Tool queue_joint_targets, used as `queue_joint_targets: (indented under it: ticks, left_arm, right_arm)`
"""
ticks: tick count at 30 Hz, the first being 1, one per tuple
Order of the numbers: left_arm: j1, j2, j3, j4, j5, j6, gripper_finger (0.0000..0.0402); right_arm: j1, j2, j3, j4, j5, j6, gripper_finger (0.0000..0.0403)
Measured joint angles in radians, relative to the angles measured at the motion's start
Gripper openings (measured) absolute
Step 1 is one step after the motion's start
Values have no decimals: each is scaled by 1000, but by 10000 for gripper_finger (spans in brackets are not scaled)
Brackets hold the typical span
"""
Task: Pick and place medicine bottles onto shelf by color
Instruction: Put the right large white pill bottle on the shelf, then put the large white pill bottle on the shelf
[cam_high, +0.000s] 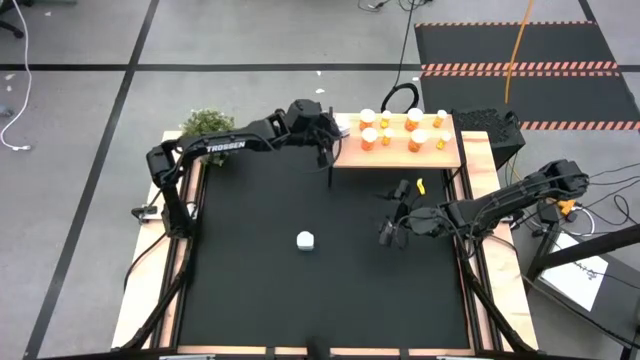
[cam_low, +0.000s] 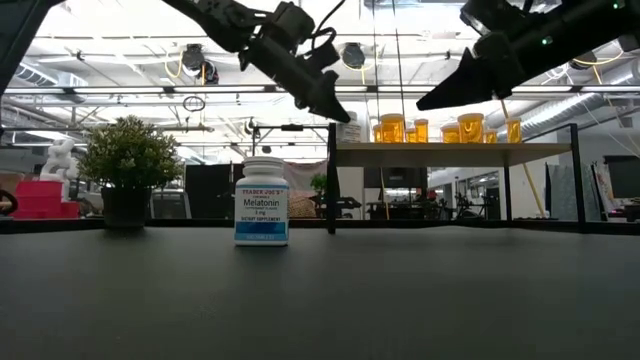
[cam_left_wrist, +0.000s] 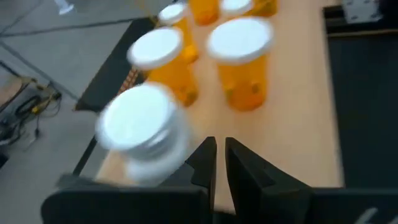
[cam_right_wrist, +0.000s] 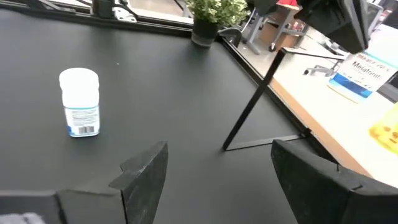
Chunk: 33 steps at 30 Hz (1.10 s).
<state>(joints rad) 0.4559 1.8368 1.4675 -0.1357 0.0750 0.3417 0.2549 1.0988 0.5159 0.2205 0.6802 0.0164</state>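
Note:
The pale wooden shelf (cam_high: 396, 158) stands at the table's far right and carries several orange bottles with white caps (cam_high: 392, 135) (cam_left_wrist: 242, 62). A white bottle (cam_left_wrist: 142, 134) (cam_right_wrist: 357, 78) stands upright on the shelf's left end. My left gripper (cam_high: 328, 140) (cam_left_wrist: 219, 163) is above that end, shut with nothing between its fingers, and the white bottle is close beside them. A second white bottle with a blue label (cam_high: 306, 240) (cam_low: 262, 200) stands on the black mat. My right gripper (cam_high: 390, 222) (cam_right_wrist: 221, 149) hangs open above the mat, right of it. My left gripper's shut fingers (cam_left_wrist: 202, 163) stand right beside the white bottle on the shelf. Whether the outer side of a finger touches it, I cannot tell.
A green potted plant (cam_high: 207, 125) (cam_low: 128, 160) stands at the table's far left corner. The shelf's thin dark legs (cam_right_wrist: 252, 106) rise from the mat. Wooden rails (cam_high: 150, 290) run along both sides of the table. Open black mat lies around the lone white bottle.

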Motion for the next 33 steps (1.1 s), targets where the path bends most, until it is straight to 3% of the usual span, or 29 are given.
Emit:
queue_joint_targets:
  ticks: [12, 20, 25, 33]
  left_arm:
    - [63, -1, 12, -39, 11, 25, 37]
    - [60, -1, 12, -34, 18, 42, 37]
    - [42, -1, 12, -43, 80, 43, 37]
    - [33, 35, 13, 5, 61, 75, 37]
  right_arm:
    - [-32, 0, 0, 0, -3, -14, 279]
    - [-32, 0, 0, 0, -4, -17, 279]
    - [-32, 0, 0, 0, -4, -17, 279]
    - [-32, 0, 0, -1, -4, -19, 279]
